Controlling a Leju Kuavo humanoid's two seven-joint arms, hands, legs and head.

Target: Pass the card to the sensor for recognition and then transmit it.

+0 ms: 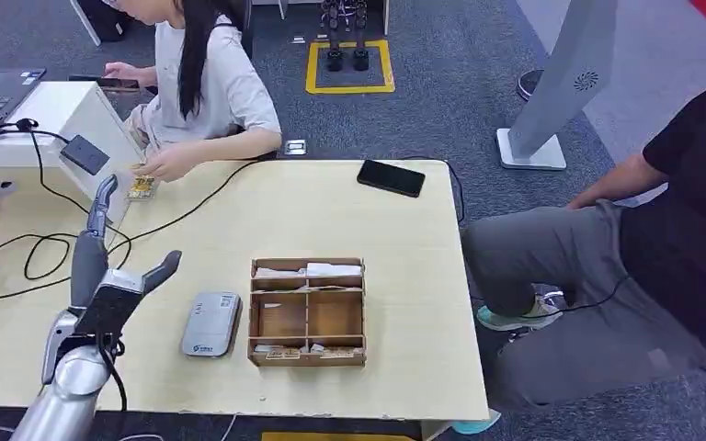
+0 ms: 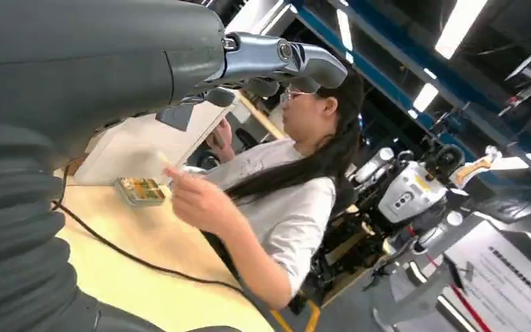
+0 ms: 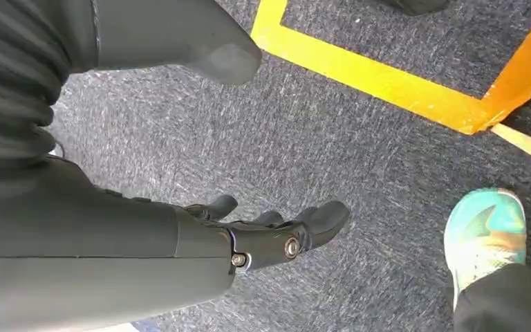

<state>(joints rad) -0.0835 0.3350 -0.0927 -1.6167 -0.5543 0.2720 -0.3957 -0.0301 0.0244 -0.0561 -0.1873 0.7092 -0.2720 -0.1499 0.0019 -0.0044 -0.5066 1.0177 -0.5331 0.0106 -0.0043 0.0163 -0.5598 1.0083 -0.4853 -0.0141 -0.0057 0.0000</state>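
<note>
My left hand (image 1: 110, 280) hovers over the left part of the table, fingers stretched away from me, thumb spread, nothing in it. A patterned card (image 1: 142, 188) lies on the table beyond its fingertips, beside a white box; the left wrist view shows the same card (image 2: 140, 190). A seated person's hand (image 1: 164, 165) is right next to the card. The grey card sensor (image 1: 211, 323) lies flat to the right of my left hand. In the right wrist view my right hand (image 3: 269, 235) hangs over the carpet, fingers loosely apart and empty.
A wooden compartment box (image 1: 308, 312) with several cards stands right of the sensor. A black phone (image 1: 391, 177) lies at the table's far edge. Black cables (image 1: 46, 248) cross the left side near a white box (image 1: 74, 115). A second person (image 1: 625, 266) sits at the right.
</note>
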